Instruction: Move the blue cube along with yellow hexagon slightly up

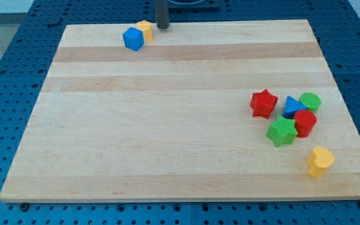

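The blue cube (pixel 132 39) sits near the top edge of the wooden board, left of centre. The yellow hexagon (pixel 145 29) touches it on its upper right side, partly hidden behind it. My tip (pixel 162 27) is at the board's top edge, just right of the yellow hexagon, close to it with a small gap. The rod runs straight up out of the view's top.
A cluster lies at the view's right: red star (pixel 263 103), blue triangle (pixel 293 106), green cylinder (pixel 310 102), red cylinder (pixel 304 123), green star (pixel 282 132). A yellow heart (pixel 320 160) lies below them near the board's (pixel 167 137) right edge.
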Motion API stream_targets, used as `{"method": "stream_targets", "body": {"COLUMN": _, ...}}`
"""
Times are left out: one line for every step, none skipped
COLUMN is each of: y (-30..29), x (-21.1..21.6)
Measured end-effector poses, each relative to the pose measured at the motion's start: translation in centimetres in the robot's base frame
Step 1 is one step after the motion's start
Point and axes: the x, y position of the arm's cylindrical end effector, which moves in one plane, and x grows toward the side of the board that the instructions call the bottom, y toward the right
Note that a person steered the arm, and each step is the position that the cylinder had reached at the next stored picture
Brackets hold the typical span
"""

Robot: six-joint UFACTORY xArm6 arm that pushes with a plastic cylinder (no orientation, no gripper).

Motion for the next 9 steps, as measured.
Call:
{"method": "stream_targets", "body": {"y": 3.8, "x": 1.0}}
{"method": "stream_targets", "body": {"y": 3.7, "x": 5.7}}
{"method": "stream_targets", "body": {"y": 0.7, "x": 10.0}}
{"method": "stream_targets", "body": {"y": -3.9, "x": 11.0}}
{"method": "stream_targets", "body": {"y": -7.5, "x": 10.5}}
{"method": "stream_targets", "body": {"y": -9.2, "x": 9.0}}
{"method": "stream_targets", "body": {"y": -9.5, "x": 7.9}}
{"method": "stream_targets", "body": {"y": -9.5, "x": 7.6}}
{"method": "stream_targets", "body": {"y": -10.4, "x": 7.6}}
